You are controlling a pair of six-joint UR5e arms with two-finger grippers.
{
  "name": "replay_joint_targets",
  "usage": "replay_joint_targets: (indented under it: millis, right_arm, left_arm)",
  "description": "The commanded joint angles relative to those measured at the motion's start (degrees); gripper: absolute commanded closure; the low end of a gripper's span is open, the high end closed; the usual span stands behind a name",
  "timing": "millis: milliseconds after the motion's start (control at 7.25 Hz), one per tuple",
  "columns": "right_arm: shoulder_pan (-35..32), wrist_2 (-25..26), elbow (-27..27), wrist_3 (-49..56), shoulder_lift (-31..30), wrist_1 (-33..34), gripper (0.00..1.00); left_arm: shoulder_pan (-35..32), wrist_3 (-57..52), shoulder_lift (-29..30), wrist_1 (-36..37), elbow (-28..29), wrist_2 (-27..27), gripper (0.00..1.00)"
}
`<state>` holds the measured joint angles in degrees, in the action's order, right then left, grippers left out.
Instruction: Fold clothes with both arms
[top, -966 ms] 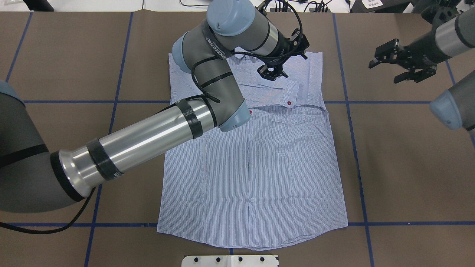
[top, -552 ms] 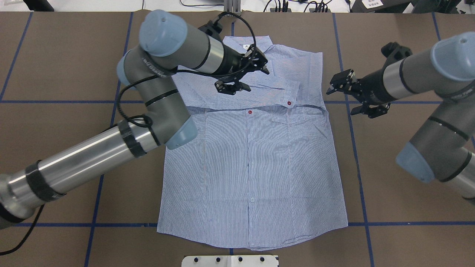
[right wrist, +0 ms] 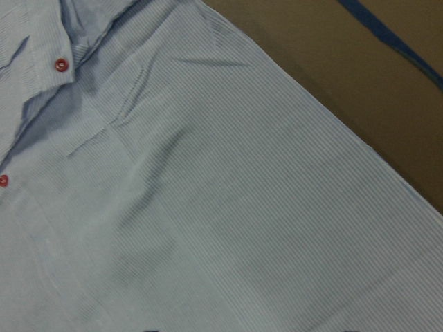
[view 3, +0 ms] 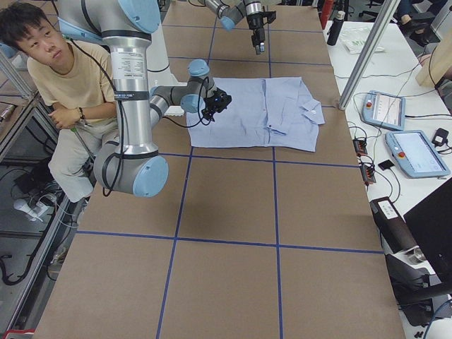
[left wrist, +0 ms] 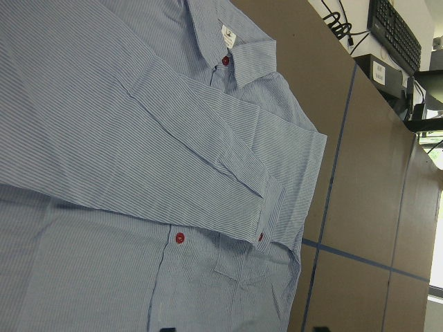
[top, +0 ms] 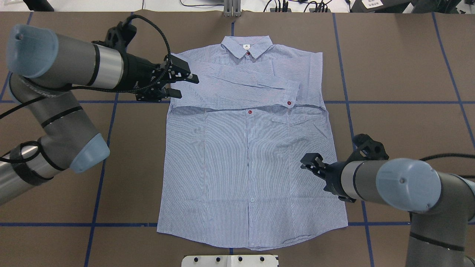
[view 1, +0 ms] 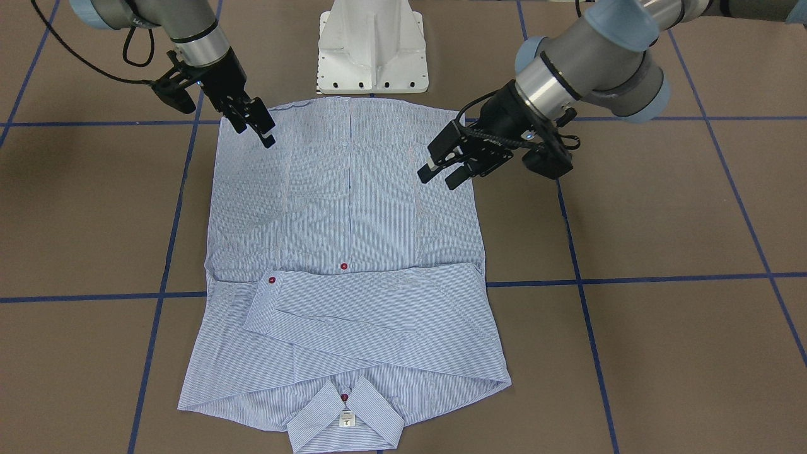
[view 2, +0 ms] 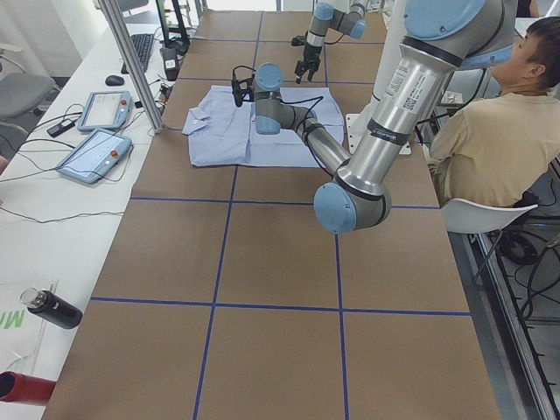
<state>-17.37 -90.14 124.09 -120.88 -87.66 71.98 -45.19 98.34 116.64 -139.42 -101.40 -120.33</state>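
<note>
Clock read off the overhead view, 12 at the far edge. Shirt (top: 252, 159) lies flat, front up, in the middle of the table (top: 408, 74); collar (top: 245, 45) at 12, hem (top: 252, 241) at 6. Both sleeves (top: 237, 87) lie crossed over the chest, one cuff (top: 293, 95) reaching toward 2.

Left gripper (top: 184, 86) at 10, over the shirt's shoulder edge where the sleeve turns back; released, jaws spread, nothing held. Right gripper (top: 310, 163) at 4, over the side seam above the hem; also released and empty. Neither touches the cloth.

Judged risks:
- The grippers sit at unlike heights of the shirt, 10 against 4. A pinch and lift from these spots would likely pull the cloth on a slant and leave a crooked crease
- At 10 the layers stack, sleeve over body. A shallow bite may take the sleeve alone; it would then peel off the chest and undo the cross
- At 4 the fabric lies thin and flat on the table. Jaws closing too high would likely miss it; too low, they could scrape the brown cover
- The cuff near 2 is pinned by nothing, so any tug on the body could slide it out of line
- The hem at 6 curves, so a fold toward 12 may land uneven unless both sides rise together
</note>
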Motion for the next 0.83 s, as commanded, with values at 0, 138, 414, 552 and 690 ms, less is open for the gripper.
replay_joint_targets:
  millis: [0, 138, 414, 552, 690]
  right_arm:
    - [6.2, 4.7, 1.2, -2.8, -7.5, 0.5, 0.15]
    - [7.9, 4.5, 1.1, -5.9, -7.8, 0.4, 0.18]
    - [8.8, 4.8, 0.5, -10.8, -8.0, 0.2, 0.17]
    - [10.0, 5.8, -0.8, -11.0, -8.9, 0.1, 0.18]
    - [10.7, 6.5, -0.8, -11.8, -8.9, 0.1, 0.18]
  left_arm:
    - [-1.9, -1.9, -4.6, 0.4, -5.6, -0.7, 0.24]
    - [-1.7, -1.7, -4.7, 0.4, -5.8, -0.6, 0.21]
    - [-1.7, -1.6, -4.8, 0.5, -5.9, -0.5, 0.17]
    - [-1.6, -1.6, -5.0, 0.5, -5.9, 0.4, 0.17]
    - [-1.5, -1.6, -5.0, 0.5, -5.7, 0.6, 0.16]
